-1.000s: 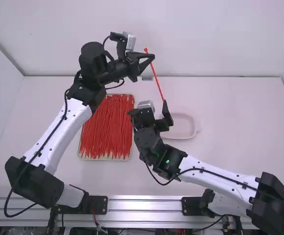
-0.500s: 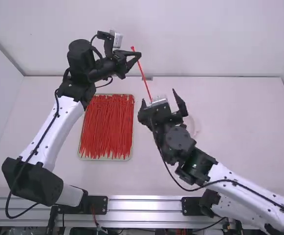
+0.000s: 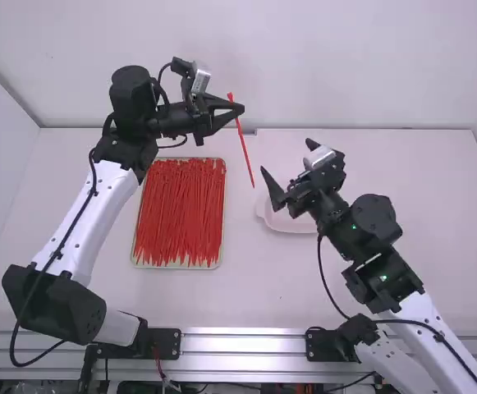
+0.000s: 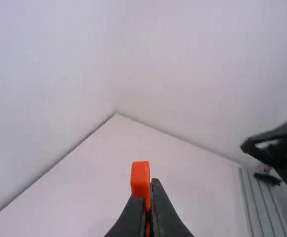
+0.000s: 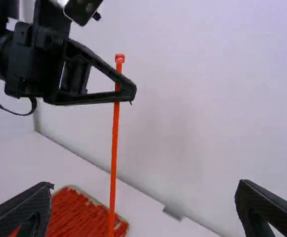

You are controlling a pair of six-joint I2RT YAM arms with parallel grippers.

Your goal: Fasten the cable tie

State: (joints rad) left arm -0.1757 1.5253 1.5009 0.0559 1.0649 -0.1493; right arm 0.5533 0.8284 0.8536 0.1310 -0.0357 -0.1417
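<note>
Above the white table's far side, your left gripper pinches one red tie just below its head, tail hanging free, and your right gripper is spread just right of the tail, so you have yet to loop, thread and tighten it.
</note>
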